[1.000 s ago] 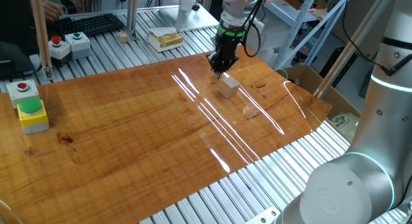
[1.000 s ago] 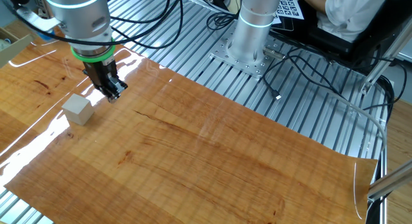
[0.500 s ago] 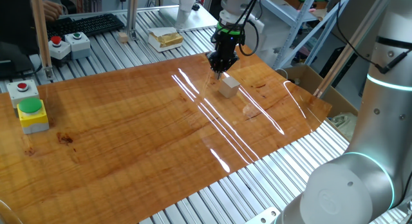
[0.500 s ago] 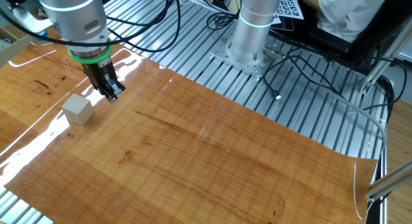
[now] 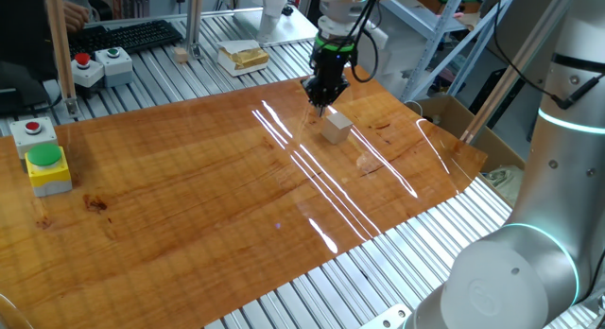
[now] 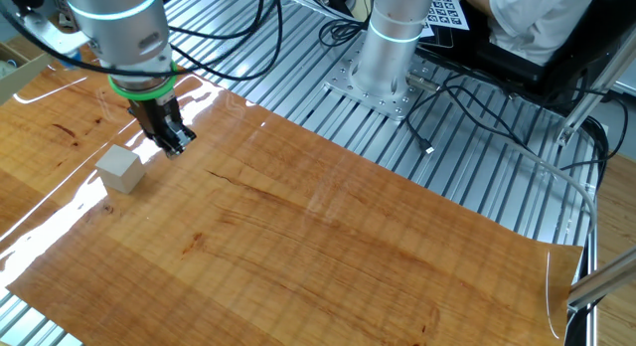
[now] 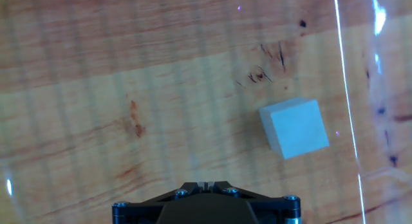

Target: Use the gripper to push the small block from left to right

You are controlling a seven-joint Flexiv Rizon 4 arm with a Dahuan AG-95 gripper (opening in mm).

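Small block (image 5: 336, 128) near tabletop (image 5: 189, 197) far edge, gripper (image 5: 321, 105) beside.

Two fixed views face the table (image 5: 189, 197) oppositely; hand view downward.

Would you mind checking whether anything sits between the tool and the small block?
Nothing visible does: only bare wood separates the tool from the small block, and they are apart.

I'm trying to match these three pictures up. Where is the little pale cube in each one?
One fixed view: the small block sits right of centre, upper half, just below the gripper.
The other fixed view: far left, lower left of the gripper.
Hand view: right of centre.
Shared landmark: the wooden tabletop.
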